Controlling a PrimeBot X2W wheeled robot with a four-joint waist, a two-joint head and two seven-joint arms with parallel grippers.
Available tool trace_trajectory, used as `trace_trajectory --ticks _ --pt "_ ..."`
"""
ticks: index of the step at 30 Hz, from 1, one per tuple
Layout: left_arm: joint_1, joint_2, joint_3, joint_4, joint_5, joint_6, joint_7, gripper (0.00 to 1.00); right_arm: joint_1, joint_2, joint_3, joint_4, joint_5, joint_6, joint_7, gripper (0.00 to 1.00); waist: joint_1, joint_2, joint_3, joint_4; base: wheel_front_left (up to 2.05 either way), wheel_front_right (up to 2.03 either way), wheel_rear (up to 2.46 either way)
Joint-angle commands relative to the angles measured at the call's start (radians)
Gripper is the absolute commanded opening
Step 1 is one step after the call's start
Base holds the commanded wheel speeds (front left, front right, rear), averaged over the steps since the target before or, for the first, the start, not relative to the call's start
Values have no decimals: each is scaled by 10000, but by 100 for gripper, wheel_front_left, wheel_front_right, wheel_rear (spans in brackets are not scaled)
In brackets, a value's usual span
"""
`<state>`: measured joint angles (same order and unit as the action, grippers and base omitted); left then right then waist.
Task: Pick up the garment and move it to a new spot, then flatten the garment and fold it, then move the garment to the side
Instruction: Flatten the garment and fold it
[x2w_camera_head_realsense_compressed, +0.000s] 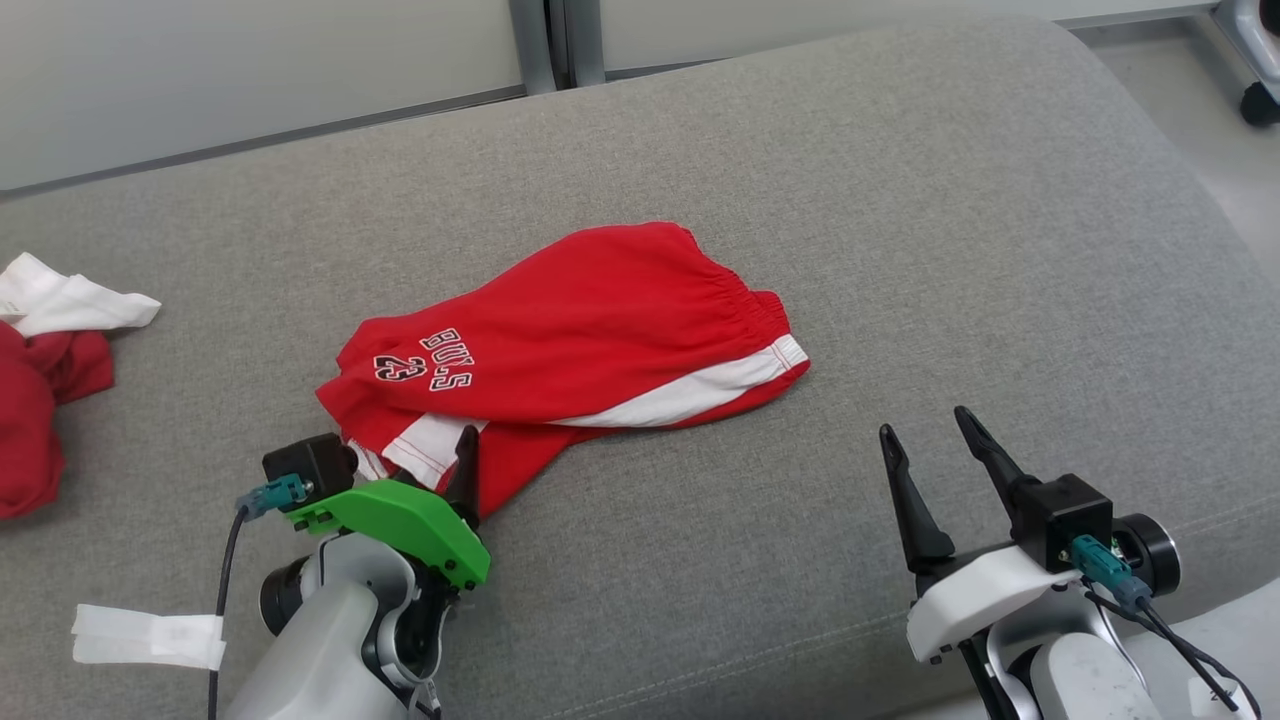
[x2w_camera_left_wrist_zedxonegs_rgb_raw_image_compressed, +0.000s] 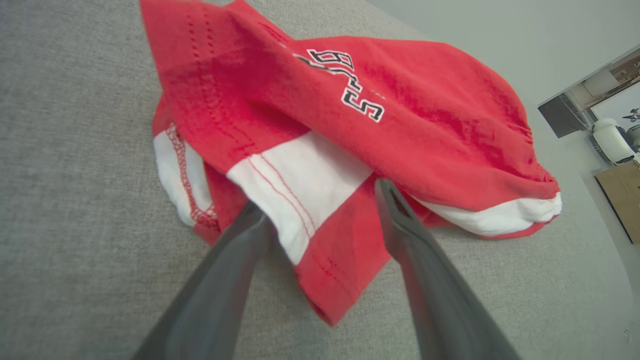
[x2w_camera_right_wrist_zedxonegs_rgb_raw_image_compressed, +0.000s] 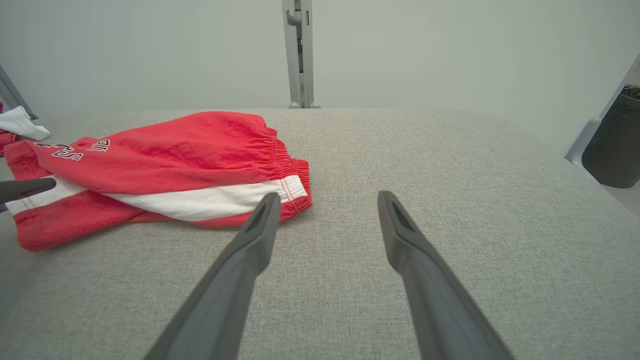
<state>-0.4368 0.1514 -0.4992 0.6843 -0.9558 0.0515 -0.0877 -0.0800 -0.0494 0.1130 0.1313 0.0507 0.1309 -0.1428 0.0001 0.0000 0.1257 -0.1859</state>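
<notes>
1. Cushion (x2w_camera_head_realsense_compressed: 900, 200): grey woven fabric, broad and flat, with a pale wall behind it.
2. Shorts (x2w_camera_head_realsense_compressed: 580, 330): red, lying folded over near the middle of the cushion, somewhat to the robot's left. There is a white stripe along the side and black-and-white lettering with the number 23 on the upper layer. The gathered elastic waistband points to the robot's right and the leg hems to its left. The cloth is rumpled, not smoothed.
3. Left gripper (x2w_camera_left_wrist_zedxonegs_rgb_raw_image_compressed: 320, 200): at the near left corner of the shorts, with a green bracket (x2w_camera_head_realsense_compressed: 400, 520) on its wrist. The jaws stand apart, astride the white-banded leg hem (x2w_camera_left_wrist_zedxonegs_rgb_raw_image_compressed: 295, 195), which lies between the two fingers. They are not clamped on the cloth. Whether one fingertip is tucked under the hem, I cannot tell.
4. Right gripper (x2w_camera_head_realsense_compressed: 924, 422): above bare cushion, near the waistband end of the shorts but apart from it. The jaws stand wide apart and hold nothing.
5. Heap of cloth (x2w_camera_head_realsense_compressed: 40, 400): red with a white piece on top, at the far left edge of the cushion, well apart from the shorts.
6. Strip of white tape (x2w_camera_head_realsense_compressed: 150, 635): on the left arm's cable.
7. Metal post (x2w_camera_right_wrist_zedxonegs_rgb_raw_image_compressed: 298, 50): upright, behind the cushion.
</notes>
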Motion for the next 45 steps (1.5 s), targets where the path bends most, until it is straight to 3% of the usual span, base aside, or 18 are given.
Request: trace_trajectory --ticks 1,2,3,12,17,25,29,38,45 --pt "-206 77 39 30 -41 8 -69 37 -114 -21 15 24 26 -3 -84 100 -1 0 50 -30 0 0 0" --pt "-215 73 41 64 -44 -2 -90 22 -112 -21 5 36 23 -3 -95 100 -1 0 65 -34 0 0 0" --pt "-236 66 30 82 -42 -28 -93 0 -100 -21 -22 52 16 -3 -113 100 -1 0 74 -30 0 0 0" --pt "14 306 -371 -264 383 -100 -76 0 -220 -38 -167 85 -49 -3 -3 100 -1 0 -77 243 0 0 0" --pt "339 597 -577 -957 601 81 46 0 -774 -586 251 210 69 -2 417 100 -1 0 -138 552 0 0 0" --pt "571 481 -872 -1857 759 394 218 0 -2645 -2530 2365 1681 1211 -3 1215 100 -1 0 78 935 0 0 0" --pt "588 372 -1010 -2097 790 475 243 0 -3583 -3106 3312 2678 1931 -3 1351 100 -1 0 219 1136 0 0 0" --pt "359 324 -1179 -2227 884 474 351 0 -5240 -3755 5420 4614 3725 -5 1392 100 -1 0 507 1580 0 0 0" --pt "260 308 -1273 -2267 921 478 405 0 -6172 -3999 7026 5431 5148 -5 1505 100 -1 0 717 1784 0 0 0"
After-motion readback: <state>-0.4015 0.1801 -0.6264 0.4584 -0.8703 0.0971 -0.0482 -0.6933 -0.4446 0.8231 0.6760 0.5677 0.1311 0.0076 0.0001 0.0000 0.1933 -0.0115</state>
